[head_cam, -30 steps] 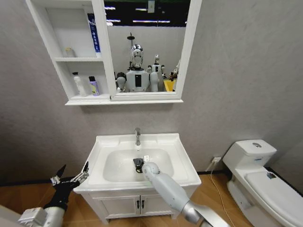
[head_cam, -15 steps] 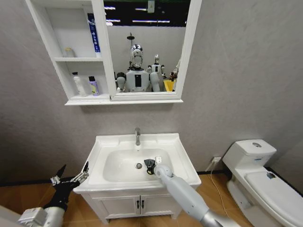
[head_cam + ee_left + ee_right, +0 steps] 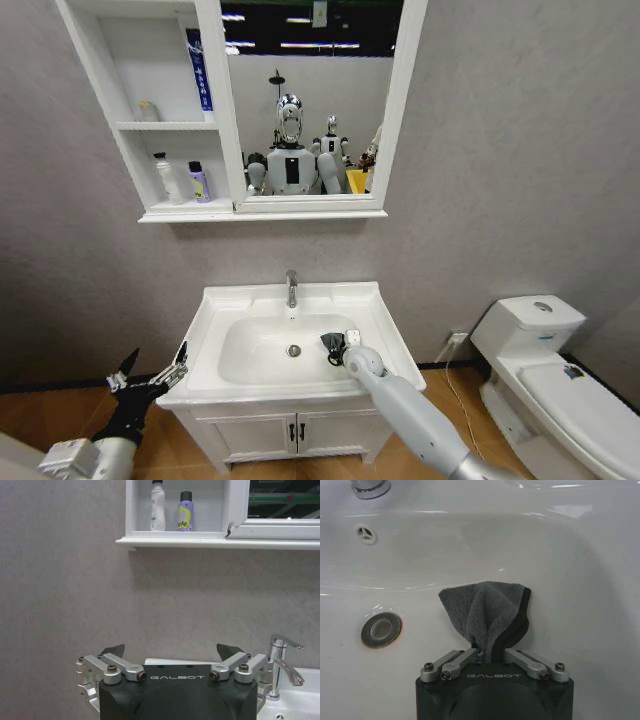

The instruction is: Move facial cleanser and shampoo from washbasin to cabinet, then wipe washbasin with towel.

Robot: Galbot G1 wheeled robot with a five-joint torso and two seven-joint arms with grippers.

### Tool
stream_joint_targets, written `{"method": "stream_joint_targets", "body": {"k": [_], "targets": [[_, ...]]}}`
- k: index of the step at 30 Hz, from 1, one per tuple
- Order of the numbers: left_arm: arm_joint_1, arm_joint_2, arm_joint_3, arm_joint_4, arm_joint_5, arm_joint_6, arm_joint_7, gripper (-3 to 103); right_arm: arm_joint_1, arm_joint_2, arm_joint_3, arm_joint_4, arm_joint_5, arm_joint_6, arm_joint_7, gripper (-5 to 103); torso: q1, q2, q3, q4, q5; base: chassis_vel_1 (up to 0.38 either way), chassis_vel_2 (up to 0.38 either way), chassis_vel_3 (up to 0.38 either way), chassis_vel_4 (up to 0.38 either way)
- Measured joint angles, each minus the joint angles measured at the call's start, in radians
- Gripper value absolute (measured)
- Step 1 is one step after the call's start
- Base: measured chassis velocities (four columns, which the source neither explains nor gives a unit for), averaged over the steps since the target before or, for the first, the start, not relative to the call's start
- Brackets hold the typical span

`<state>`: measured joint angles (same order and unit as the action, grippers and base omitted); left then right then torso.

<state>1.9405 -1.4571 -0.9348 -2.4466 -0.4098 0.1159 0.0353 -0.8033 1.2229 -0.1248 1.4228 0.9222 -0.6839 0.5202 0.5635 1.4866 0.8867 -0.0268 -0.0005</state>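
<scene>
**Wiping under way at the washbasin's right side**

Down in the bowl, the towel (image 3: 490,612) is lying against the right-hand slope of the washbasin (image 3: 385,325), pinched tight in the right gripper (image 3: 490,652), whose fingers are clamped together on the cloth's gathered end. The drain (image 3: 381,629) is sitting just beside it, toward the bowl's middle. This looks like the wiping step; the next stroke is calling for steady contact across the slope. Up on the cabinet (image 3: 128,125), two bottles (image 3: 171,511) are standing in the lowest compartment. The left gripper (image 3: 148,372) is waiting off the basin's front-left corner, fingers spread apart and empty.
</scene>
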Motion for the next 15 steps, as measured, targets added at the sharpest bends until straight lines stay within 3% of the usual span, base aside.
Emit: {"method": "stream_joint_targets", "body": {"k": [15], "targets": [[0.0, 0.0, 0.0, 0.0, 0.0, 0.0, 0.0, 100, 0.091, 0.108, -0.091, -0.138, -0.034, 0.029, -0.078, 5, 0.0, 0.0, 0.0, 0.0004, 0.0003, 0.0, 0.0, 0.0, 0.0]]}}
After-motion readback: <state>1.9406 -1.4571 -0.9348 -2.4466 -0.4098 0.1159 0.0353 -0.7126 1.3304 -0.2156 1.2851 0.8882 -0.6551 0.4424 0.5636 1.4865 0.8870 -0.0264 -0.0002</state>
